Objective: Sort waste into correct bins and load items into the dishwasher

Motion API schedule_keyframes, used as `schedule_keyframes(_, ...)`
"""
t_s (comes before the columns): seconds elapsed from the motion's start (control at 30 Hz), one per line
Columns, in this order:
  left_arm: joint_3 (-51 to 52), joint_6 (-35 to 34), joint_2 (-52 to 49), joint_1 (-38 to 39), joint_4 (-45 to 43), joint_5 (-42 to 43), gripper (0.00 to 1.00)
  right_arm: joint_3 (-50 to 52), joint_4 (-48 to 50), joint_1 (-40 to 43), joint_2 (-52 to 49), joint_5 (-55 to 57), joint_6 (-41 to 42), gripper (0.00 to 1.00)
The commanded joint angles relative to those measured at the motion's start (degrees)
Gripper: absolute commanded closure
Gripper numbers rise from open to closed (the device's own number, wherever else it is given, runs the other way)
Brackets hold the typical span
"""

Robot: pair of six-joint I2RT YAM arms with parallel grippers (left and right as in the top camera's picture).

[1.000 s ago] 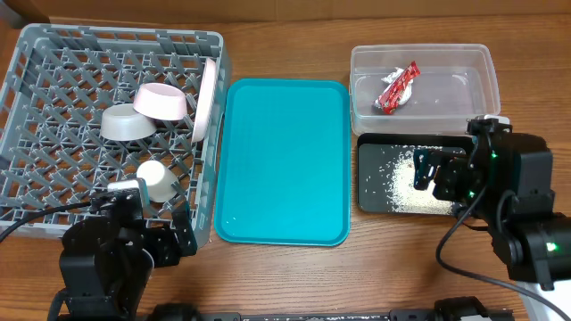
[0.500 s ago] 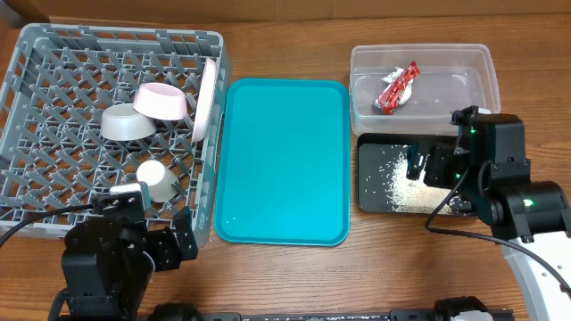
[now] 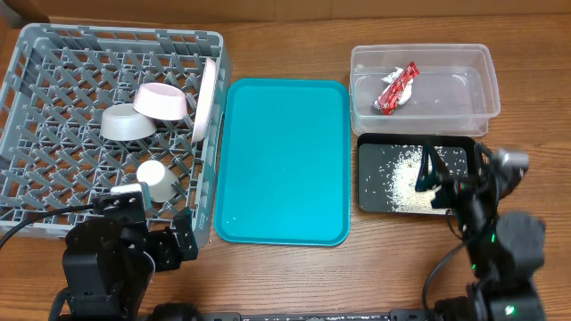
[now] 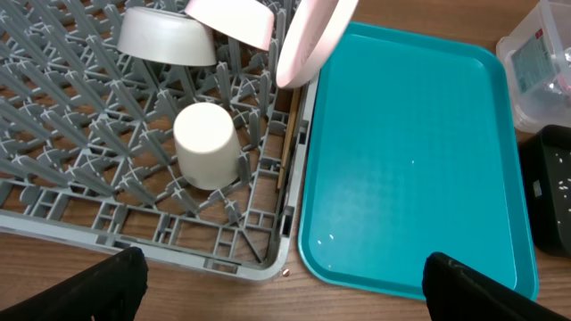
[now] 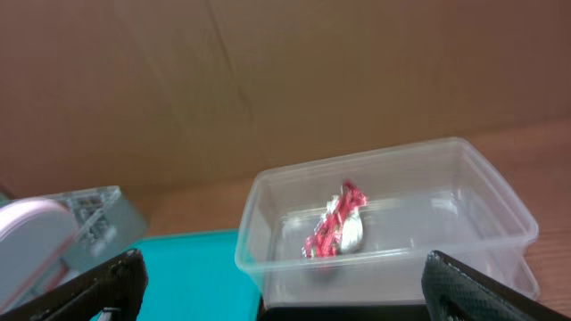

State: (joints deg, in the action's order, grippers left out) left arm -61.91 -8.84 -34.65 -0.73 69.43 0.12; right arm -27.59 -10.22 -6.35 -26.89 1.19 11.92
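- Left claw (image 4: 281, 283) wide open, empty; cup (image 4: 207, 145) just ahead-left, in rack (image 4: 80, 116).
- Right claw (image 5: 285, 285) wide open, empty; wrapper (image 5: 336, 229) ahead in tub (image 5: 268, 241); rice (image 3: 406, 174) probably beneath.

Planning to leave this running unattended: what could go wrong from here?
The open right gripper hangs over the black tray; a careless move might scatter its rice. The large white plate stands on edge at the side of the rack by the teal tray and could tip.
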Motion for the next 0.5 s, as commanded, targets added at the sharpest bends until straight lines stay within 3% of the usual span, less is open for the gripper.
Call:
schedule_keyframes(0.0,0.3,0.7,0.2,0.1,-0.1,-0.7,0.0,8.4,4.2,0.4,8.0,0.9,-0.2,0.0)
schedule_keyframes(0.2,0.3,0.7,0.2,0.1,-0.1,-0.7,0.0,19.1,10.1,0.4,18.8,1.2,-1.1,0.0)
schedule_keyframes(0.47,0.3,0.7,0.2,0.1,-0.1,-0.7,0.0,23.3,11.6,0.4,22.2,-3.1,-10.1,0.0)
